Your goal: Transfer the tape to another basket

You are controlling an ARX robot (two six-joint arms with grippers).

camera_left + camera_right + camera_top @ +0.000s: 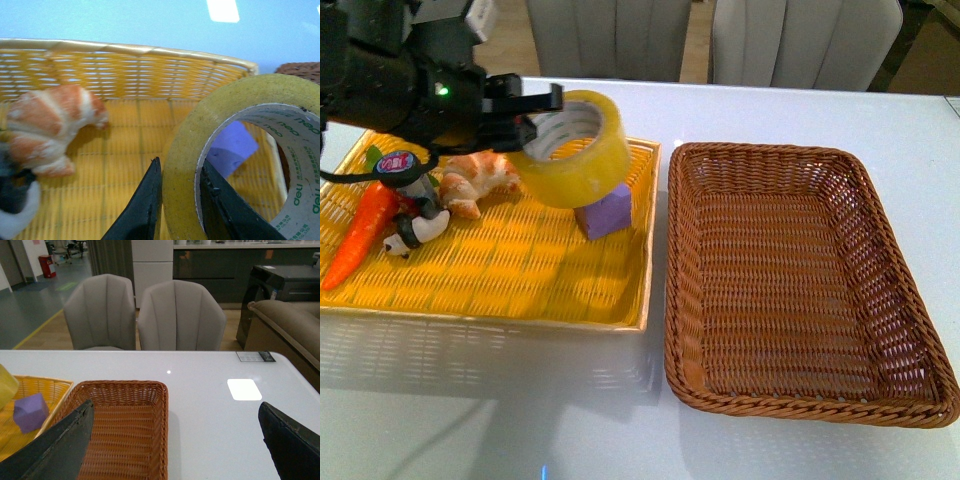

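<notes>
1. I see the tray left of the basket, both on the counter.
2. The tape hangs over the tray's right rear (in my left gripper), with the cube below it.
3. The croissant and carrot lie at the tray's left.

My left arm: bulky matte-black housing with a small green LED lit near centre, a white block at 1 o'clock and a thin black cable at 7 o'clock. My left gripper: black, flat tapered fingers, one with a small round stud. My right gripper: same dark wedge shape, greyish matte.
</notes>
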